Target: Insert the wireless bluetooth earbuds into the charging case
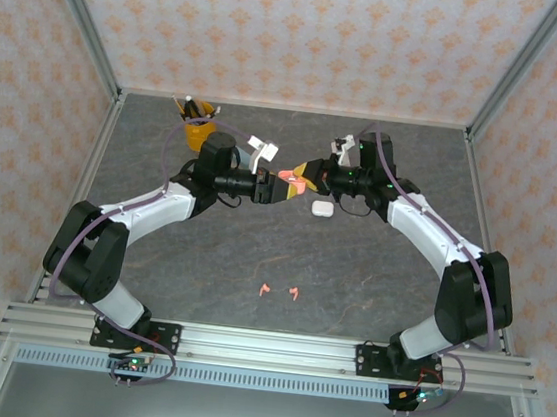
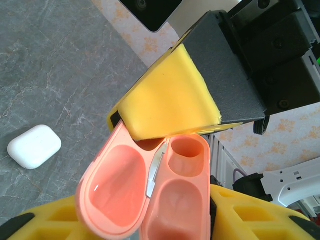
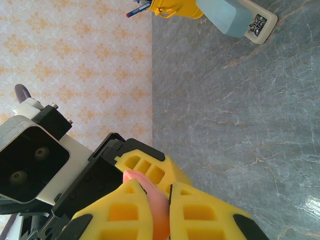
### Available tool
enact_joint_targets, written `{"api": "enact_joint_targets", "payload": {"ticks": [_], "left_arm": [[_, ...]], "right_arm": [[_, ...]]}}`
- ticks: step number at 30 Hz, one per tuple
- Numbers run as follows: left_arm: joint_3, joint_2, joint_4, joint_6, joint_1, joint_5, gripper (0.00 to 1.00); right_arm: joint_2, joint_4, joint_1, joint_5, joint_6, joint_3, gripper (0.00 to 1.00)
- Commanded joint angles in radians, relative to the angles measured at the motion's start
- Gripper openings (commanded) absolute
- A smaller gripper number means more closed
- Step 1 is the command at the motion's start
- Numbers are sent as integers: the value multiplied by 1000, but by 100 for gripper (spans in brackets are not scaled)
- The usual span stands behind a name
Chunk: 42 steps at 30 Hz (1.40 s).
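The salmon-pink hinged plastic charging case [image 2: 175, 200] is held open above the table, both wells empty. The right gripper [image 3: 160, 210] pinches its edge. The left gripper [image 2: 150, 220] flanks it, though I cannot tell if it grips. Two tiny salmon-pink stemmed earbuds [image 1: 264, 288] lie well nearer the arm bases. They look light, slick and hard, best pinched across the stem. A closed white pebble-shaped case [image 1: 321, 208] sits just beside the pink one.

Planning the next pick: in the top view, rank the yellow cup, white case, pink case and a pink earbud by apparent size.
1. yellow cup
2. white case and pink case, about alike; the pink one is half hidden, so unsure
3. pink earbud
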Motion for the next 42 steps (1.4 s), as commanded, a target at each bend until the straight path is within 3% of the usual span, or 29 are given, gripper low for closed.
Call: {"api": "enact_joint_targets", "payload": {"ticks": [1,6,11,17,20,22,28,30,37,42], "left_arm": [[32,-47,35,14,3,10,44],[29,-54,39,11,3,8,37],[25,-67,46,6,3,5,24],[26,-80,34,12,3,2,20],[25,-85,28,17,3,-1,10],[24,-85,21,24,3,-4,1],[12,-97,-16,68,3,-25,0],[4,-108,-47,98,3,-49,0],[-49,-171,-120,234,-2,-233,0],[-169,-240,3,283,-11,-381,0]], "right_arm": [[-17,-20,-4,-5,-23,-15,0],[-14,-19,-2,-2,-23,-20,0],[-15,-20,-3,-1,-21,-20,0],[-18,-18,-4,3,-18,-17,0],[-20,-25,-3,6,-17,-7,3],[-21,-31,-8,9,-14,6,9],[-61,-41,-41,14,11,23,46],[-88,-55,-59,17,13,23,53],[-188,-224,-93,66,-76,57,62],[-267,-426,-93,178,-169,49,65]]}}
